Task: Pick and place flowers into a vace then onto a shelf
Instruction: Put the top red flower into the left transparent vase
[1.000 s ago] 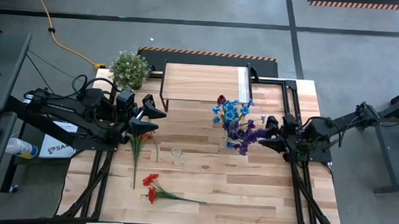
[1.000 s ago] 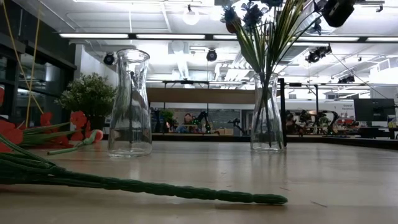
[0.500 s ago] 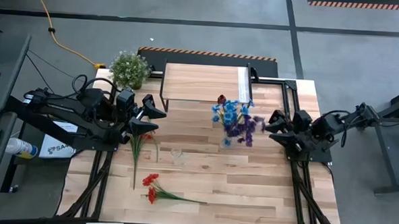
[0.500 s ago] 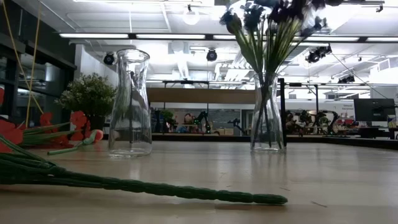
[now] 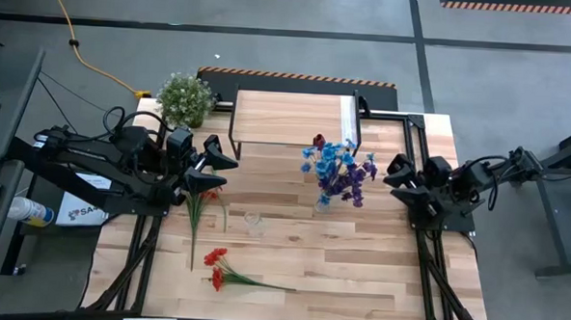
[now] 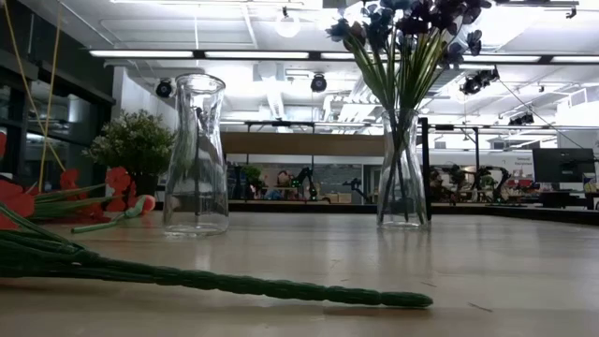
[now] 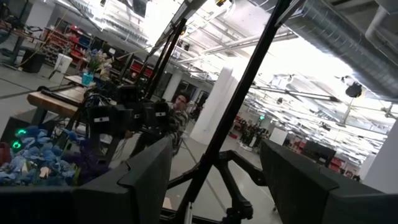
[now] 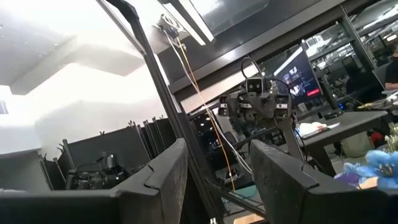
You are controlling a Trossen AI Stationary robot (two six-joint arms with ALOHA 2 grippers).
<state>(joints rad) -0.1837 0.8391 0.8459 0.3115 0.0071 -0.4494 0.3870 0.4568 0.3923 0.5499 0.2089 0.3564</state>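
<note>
left tool [image 5: 219, 173]: fingers spread apart, holding nothing, raised above the left part of the table [image 5: 358, 269]
right tool [image 5: 398, 180]: fingers spread apart, empty, well above the table's right edge, pointing toward the bouquet
vase with flowers [image 5: 324, 202]: clear glass, upright, between the two tools and nearer the right one; holds blue and purple sprays [image 5: 340, 169] and a dark red bud [image 5: 317, 140]
empty vase [image 5: 254, 222]: clear glass, upright, beside and below the left tool
flowers on table: an orange tulip [image 5: 210, 194] with green stems right under the left tool; red bunches [image 5: 217, 266] lying farther toward the table's front edge
shelf [image 5: 287, 118]: wood top, behind both vases, nothing on it
potted plant [image 5: 184, 98]: at the table's back left corner, behind the left tool
</note>
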